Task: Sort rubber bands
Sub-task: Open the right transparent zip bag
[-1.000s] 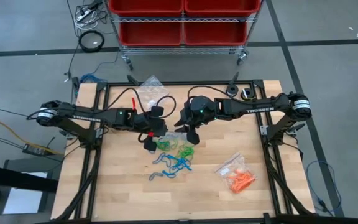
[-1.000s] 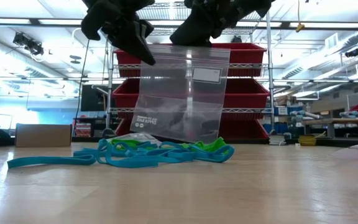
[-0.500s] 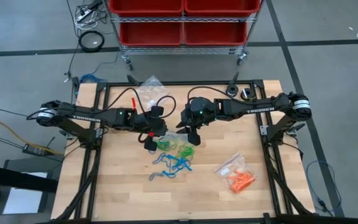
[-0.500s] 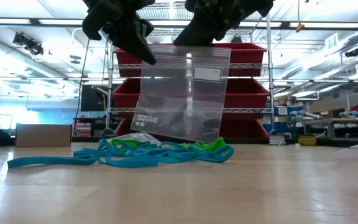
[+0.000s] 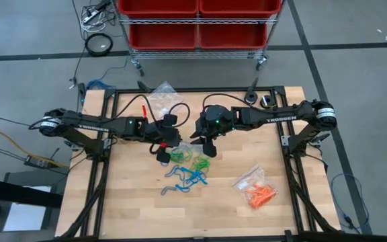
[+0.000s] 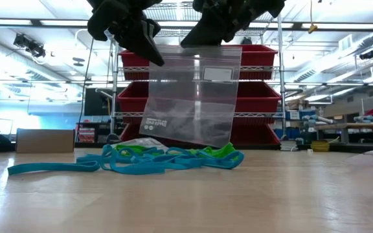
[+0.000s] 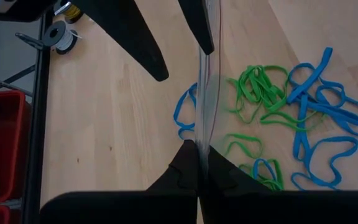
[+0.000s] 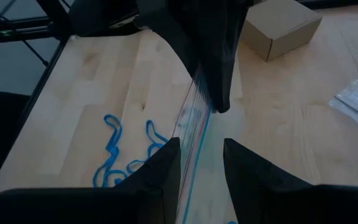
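Both arms meet over the table [image 5: 133,215] centre, holding a clear bag [image 6: 190,97] upright between them above the wood. The left gripper [image 5: 161,151] is clamped tight on one top corner of the bag. The right gripper [image 5: 205,142] has its fingers [image 8: 166,171] partly apart, straddling the bag's upper edge; whether they actually pinch it cannot be told. Green and blue bands [image 5: 188,168] lie loose in a tangle on the table just under and near of the bag. Orange bands [image 5: 259,195] lie at the near right, inside another bag [image 5: 247,177].
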